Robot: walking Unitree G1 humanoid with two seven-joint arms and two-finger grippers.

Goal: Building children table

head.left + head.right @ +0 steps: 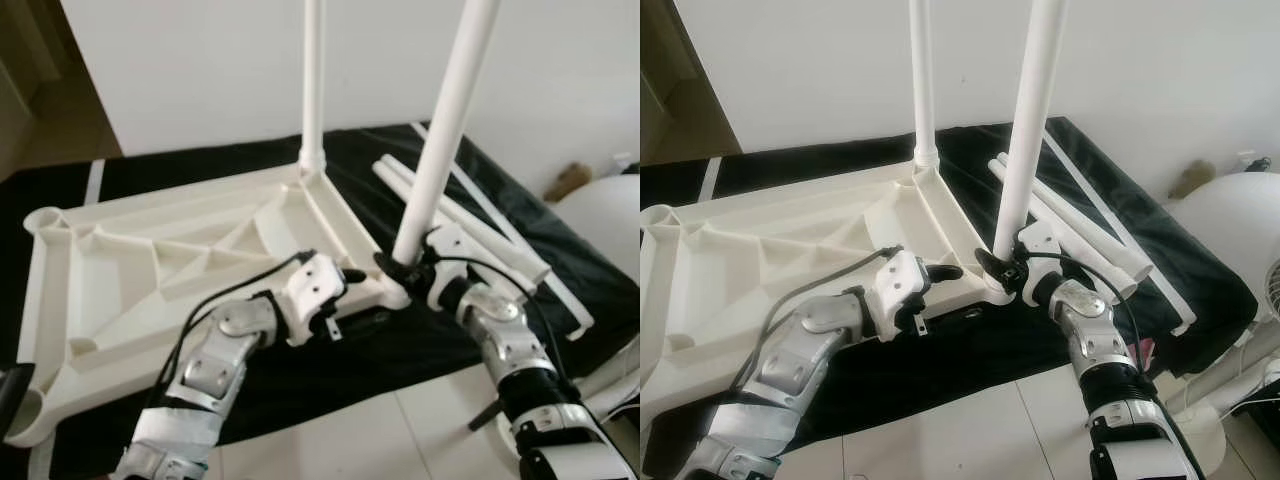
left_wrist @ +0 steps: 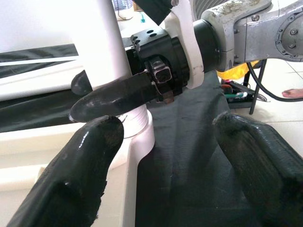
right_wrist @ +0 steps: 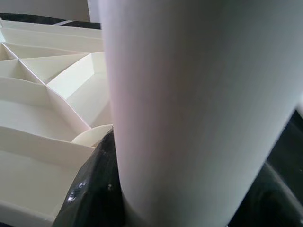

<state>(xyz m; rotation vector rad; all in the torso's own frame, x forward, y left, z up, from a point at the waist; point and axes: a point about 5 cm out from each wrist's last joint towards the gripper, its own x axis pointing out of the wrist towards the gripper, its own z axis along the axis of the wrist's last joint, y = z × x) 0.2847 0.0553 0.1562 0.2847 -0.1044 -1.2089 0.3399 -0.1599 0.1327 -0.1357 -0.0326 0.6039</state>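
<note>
The white table top (image 1: 150, 260) lies upside down on a black mat (image 1: 400, 340), ribs facing up. One white leg (image 1: 313, 80) stands upright in the far corner socket. A second white leg (image 1: 450, 110) leans slightly over the near right corner socket (image 2: 142, 127), and my right gripper (image 1: 395, 265) is shut on it just above its base. The right wrist view looks straight at this leg (image 3: 199, 109), with a black finger (image 3: 94, 189) beside it. My left gripper (image 1: 350, 275) is open next to that corner, its fingers (image 2: 80, 175) spread wide, one by the table rim.
Two loose white legs (image 1: 470, 225) lie on the mat to the right of the table top. A round white object (image 1: 1230, 220) stands at the far right. Pale tiled floor (image 1: 400, 430) lies in front. A person's foot (image 2: 291, 93) is on the floor beyond the mat.
</note>
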